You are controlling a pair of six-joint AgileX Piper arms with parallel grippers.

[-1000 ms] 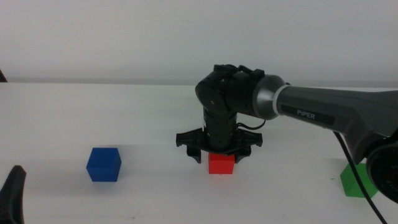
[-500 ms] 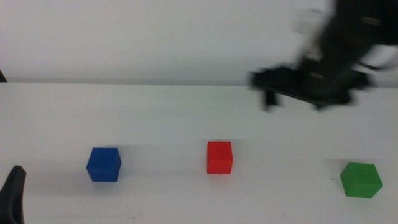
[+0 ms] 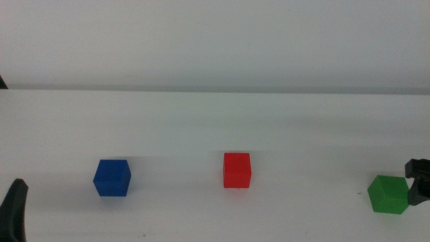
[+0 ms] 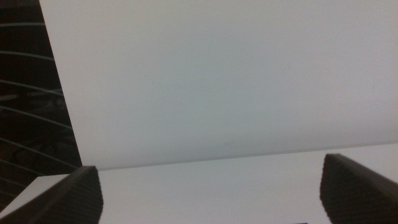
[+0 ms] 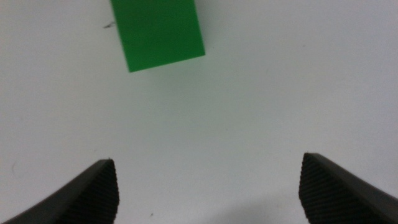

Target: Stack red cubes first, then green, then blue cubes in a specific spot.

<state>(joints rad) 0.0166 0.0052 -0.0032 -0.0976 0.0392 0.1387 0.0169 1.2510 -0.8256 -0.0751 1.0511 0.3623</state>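
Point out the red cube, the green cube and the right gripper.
red cube [image 3: 237, 170], middle view, front face.
green cube [image 5: 158, 31], right wrist view, top face.
right gripper [image 5: 208, 186], right wrist view, midway between its open jaws.

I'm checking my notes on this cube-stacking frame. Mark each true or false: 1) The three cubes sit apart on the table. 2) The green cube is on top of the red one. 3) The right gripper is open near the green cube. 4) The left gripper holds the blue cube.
1) True: blue cube, red cube and green cube stand apart.
2) False: green rests on the table, nothing stacked.
3) True: the right gripper is open, empty.
4) False: the left gripper is open, empty.
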